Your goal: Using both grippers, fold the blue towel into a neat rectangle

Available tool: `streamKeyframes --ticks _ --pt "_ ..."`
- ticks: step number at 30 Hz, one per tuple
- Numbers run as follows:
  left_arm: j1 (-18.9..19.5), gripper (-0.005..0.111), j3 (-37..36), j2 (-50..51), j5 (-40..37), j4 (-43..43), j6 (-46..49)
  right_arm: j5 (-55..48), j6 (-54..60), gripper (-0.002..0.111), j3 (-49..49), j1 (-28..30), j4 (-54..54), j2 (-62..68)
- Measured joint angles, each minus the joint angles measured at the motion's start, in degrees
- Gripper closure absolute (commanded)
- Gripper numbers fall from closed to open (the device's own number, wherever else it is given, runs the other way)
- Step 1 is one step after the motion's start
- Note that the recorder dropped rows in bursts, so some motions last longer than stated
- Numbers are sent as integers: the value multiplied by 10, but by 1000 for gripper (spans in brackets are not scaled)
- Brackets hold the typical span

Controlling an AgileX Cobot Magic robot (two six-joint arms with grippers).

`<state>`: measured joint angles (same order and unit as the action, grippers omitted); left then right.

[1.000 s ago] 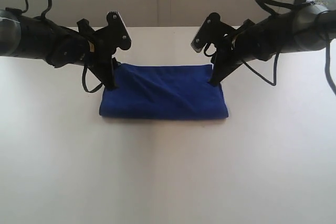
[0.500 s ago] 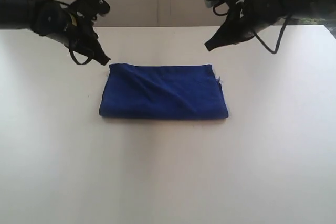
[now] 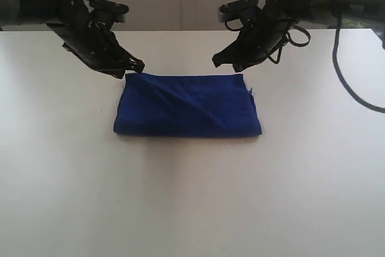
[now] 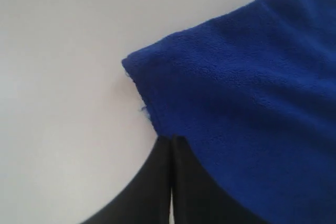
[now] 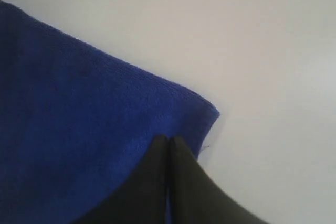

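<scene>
The blue towel (image 3: 187, 105) lies folded into a rectangle in the middle of the white table (image 3: 192, 203), with a few diagonal creases on top. My left gripper (image 3: 139, 64) hovers just off the towel's far left corner, its jaws pressed together with nothing between them. My right gripper (image 3: 216, 61) hangs above the far edge near the right corner, also shut and empty. In the left wrist view the shut tips (image 4: 172, 138) sit over a corner of the towel (image 4: 252, 87). The right wrist view has the shut tips (image 5: 168, 139) over the other far corner of the towel (image 5: 79, 129).
A pale wall runs behind the table's far edge (image 3: 180, 30). Black cables (image 3: 355, 94) loop off the right arm above the table's right side.
Both grippers have shut near the towel's far corners and swung so their tips point inward. The towel has stayed where it was.
</scene>
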<state>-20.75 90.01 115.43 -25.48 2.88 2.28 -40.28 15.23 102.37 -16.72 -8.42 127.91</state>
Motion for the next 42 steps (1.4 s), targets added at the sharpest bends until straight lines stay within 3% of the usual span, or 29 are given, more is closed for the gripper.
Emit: streamKeyframes --ticks 14,37,42 --pt "0 107 2 50 -12 132 44 33 8 108 9 0 -16 60" --pt "0 107 18 92 -43 109 52 32 8 108 13 25 42 66" --pt "0 107 18 92 -43 109 52 29 8 108 20 30 2 39"
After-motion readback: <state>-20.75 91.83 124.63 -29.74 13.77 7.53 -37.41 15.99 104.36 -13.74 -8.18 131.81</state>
